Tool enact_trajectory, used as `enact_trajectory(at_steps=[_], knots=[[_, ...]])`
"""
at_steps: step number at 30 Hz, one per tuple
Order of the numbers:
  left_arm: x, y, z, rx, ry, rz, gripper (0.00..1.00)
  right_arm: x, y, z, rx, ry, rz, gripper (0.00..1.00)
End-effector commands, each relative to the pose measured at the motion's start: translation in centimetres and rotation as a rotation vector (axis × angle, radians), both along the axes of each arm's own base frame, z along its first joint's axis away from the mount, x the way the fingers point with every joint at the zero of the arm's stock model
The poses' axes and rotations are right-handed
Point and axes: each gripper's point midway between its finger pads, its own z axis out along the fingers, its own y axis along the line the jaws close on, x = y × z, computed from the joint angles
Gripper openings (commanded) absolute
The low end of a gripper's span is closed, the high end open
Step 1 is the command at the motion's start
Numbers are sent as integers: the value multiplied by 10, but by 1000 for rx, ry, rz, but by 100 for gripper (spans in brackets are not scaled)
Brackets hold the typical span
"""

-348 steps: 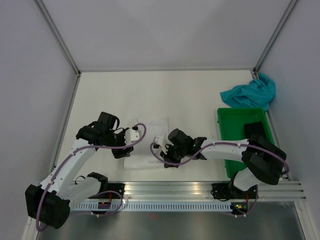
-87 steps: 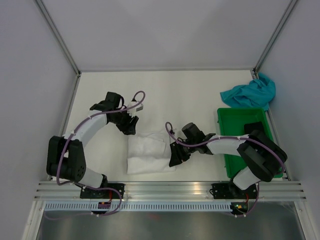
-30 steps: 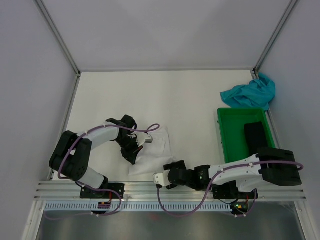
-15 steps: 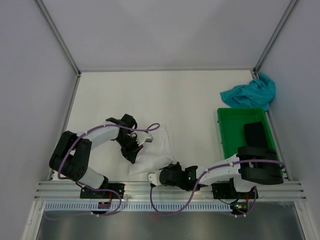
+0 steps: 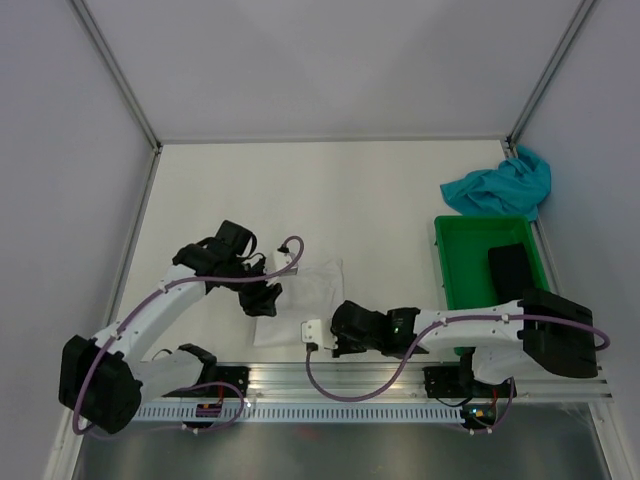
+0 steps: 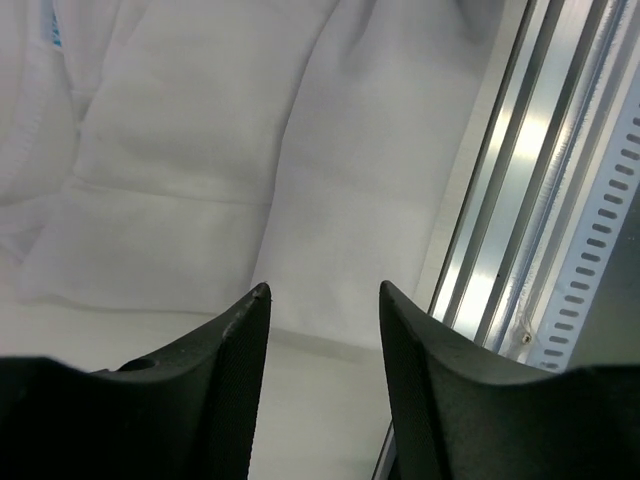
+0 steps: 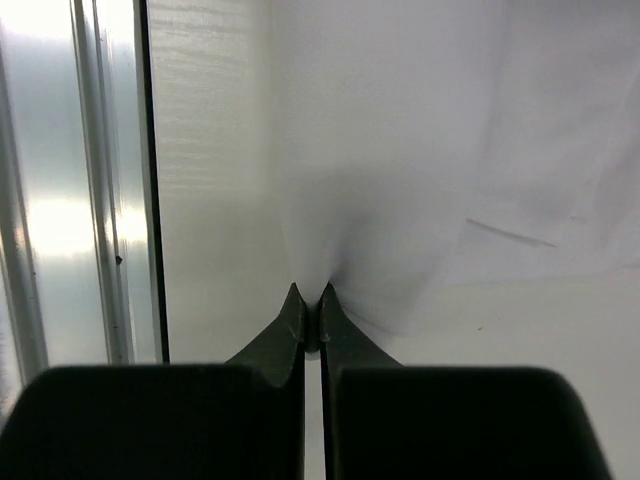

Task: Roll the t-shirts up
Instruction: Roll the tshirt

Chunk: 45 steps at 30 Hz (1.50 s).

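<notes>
A white t-shirt [image 5: 305, 295], folded into a flat pad, lies near the front rail; in the left wrist view the white t-shirt [image 6: 190, 150] fills the upper left. My left gripper [image 5: 264, 299] hovers at its left edge, open, nothing between the fingertips [image 6: 322, 295]. My right gripper [image 5: 322, 337] is at the shirt's near right corner, shut on a pinch of the white cloth [image 7: 400, 150], which puckers at its tips [image 7: 311, 297]. A teal-blue t-shirt [image 5: 500, 187] lies crumpled at the far right.
A green bin [image 5: 455, 275] stands at the right, with the right arm's elbow beside it. The aluminium rail [image 5: 350, 378] runs along the near edge, close behind both grippers, and shows as the rail [image 6: 540, 200] and the rail [image 7: 60, 200] in the wrist views.
The left gripper has opened, let go of the white shirt and drawn back to its left edge. The right gripper has closed on the shirt's near corner and risen a little.
</notes>
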Motion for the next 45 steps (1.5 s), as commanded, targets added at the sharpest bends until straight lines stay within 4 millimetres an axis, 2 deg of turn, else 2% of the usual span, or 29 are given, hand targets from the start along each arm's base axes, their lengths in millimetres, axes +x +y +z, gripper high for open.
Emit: enact_trajectory(at_steps=[1,5,10,13,14,17,18,23,26,29,30,32,33,36,37,41,42,45], knots=[[-10,-10,30,-106,-68,-90,55,-16,26,35,162,188,42,0],[-17,-5,31,-91,-83,-123,59,-14,27,44,252,368,35,0],[-22,7,10,37,-119,-201,65,-16,28,51,320,501,18,0],[-29,10,-1,87,-121,-253,68,-13,24,47,331,572,-23,0],[-31,10,-4,96,-119,-267,74,-10,23,46,338,594,-42,0],[-42,10,-14,123,-105,-303,80,-6,21,46,345,609,-57,0],[-46,12,-20,142,-98,-313,86,-5,20,46,348,611,-61,0],[-25,22,-40,225,-171,-212,83,-3,20,48,366,609,-65,0],[-23,21,-49,221,-172,-173,78,-4,19,47,364,616,-69,0],[-21,19,-51,226,-157,-149,46,-3,20,48,366,616,-66,0],[-23,18,-50,218,-145,-143,31,-2,19,48,368,617,-69,0],[-31,17,-50,202,-116,-165,17,-5,19,48,363,634,-70,0],[-37,16,-50,184,-98,-187,3,-6,19,48,363,642,-68,0],[-47,24,-46,202,-85,-251,2,-18,18,51,349,712,-50,0],[-59,33,-45,227,-48,-279,2,-25,15,51,332,747,-41,0],[-79,44,-33,223,23,-380,2,-42,5,49,294,829,-20,0],[-82,44,-30,208,34,-416,2,-52,2,47,283,890,1,1],[-76,43,-31,211,55,-418,2,-48,0,42,272,947,-34,2]])
